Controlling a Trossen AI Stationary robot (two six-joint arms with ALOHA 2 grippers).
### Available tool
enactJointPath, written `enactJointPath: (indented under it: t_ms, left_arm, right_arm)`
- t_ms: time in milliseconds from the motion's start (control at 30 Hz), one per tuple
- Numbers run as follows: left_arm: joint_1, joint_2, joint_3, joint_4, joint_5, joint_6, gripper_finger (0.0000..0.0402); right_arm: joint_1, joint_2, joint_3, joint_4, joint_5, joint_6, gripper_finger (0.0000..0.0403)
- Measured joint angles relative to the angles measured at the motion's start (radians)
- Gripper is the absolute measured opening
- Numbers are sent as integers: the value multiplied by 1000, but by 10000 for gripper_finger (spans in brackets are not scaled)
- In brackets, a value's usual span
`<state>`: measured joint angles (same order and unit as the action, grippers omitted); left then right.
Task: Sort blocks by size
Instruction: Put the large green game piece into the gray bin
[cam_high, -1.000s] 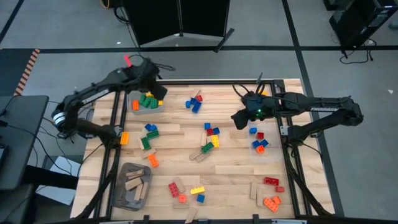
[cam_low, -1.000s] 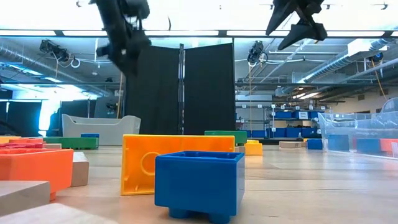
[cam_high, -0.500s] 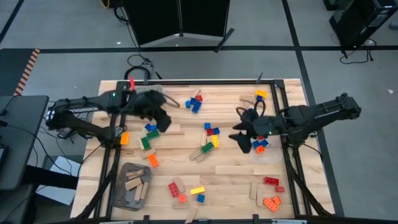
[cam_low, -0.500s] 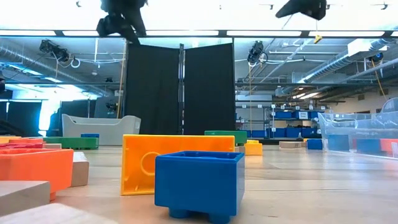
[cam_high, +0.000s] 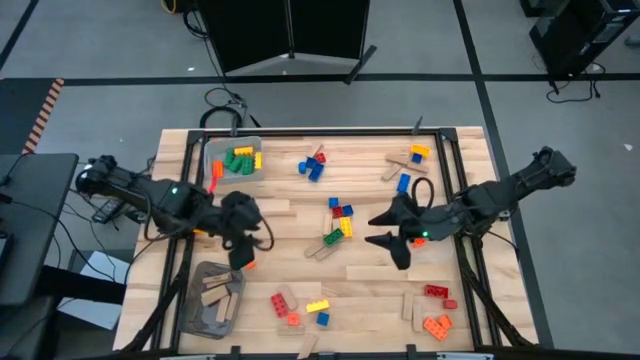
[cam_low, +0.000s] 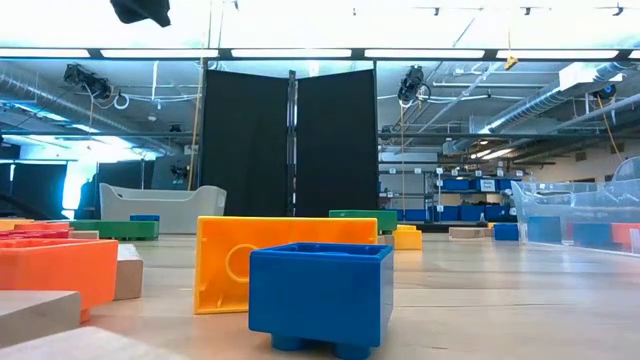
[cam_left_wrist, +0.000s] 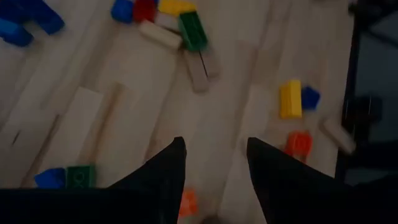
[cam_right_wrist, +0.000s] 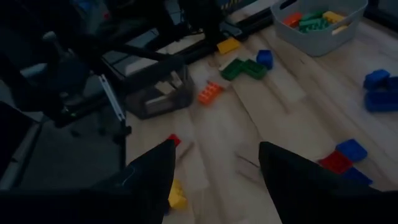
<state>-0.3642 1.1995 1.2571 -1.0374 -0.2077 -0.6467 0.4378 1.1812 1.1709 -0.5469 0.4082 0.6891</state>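
Swinging off bins toward loose studded plastic blocks (cam_high: 340, 222) mid-table: left claw (cam_high: 240, 258), right claw (cam_high: 385, 228), both spread, empty; next picks pending.

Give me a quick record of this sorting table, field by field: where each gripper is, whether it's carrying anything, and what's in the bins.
left gripper: open, empty, over the table's left side by an orange brick
right gripper: open, empty, over the table's right middle
grey bin: far left corner, holds green, orange and yellow bricks
dark tray: near left corner, holds wooden pieces
loose blocks: scattered over the table; red and orange group at near right
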Motion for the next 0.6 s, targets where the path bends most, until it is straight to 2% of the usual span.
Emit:
enactJointPath:
  t_ms: [167, 400, 600]
  left_arm:
    - [-70, 0, -4, 7, -1, -2, 177]
    - [-189, 3, -5, 69, -12, 43, 177]
    - [-260, 3, -5, 69, -34, 35, 177]
  right_arm:
    - [-14, 126, 50, 0, -1, -109, 246]
    - [-89, 396, 219, -17, -122, -404, 246]
    - [-173, 609, 453, -233, -136, -526, 252]
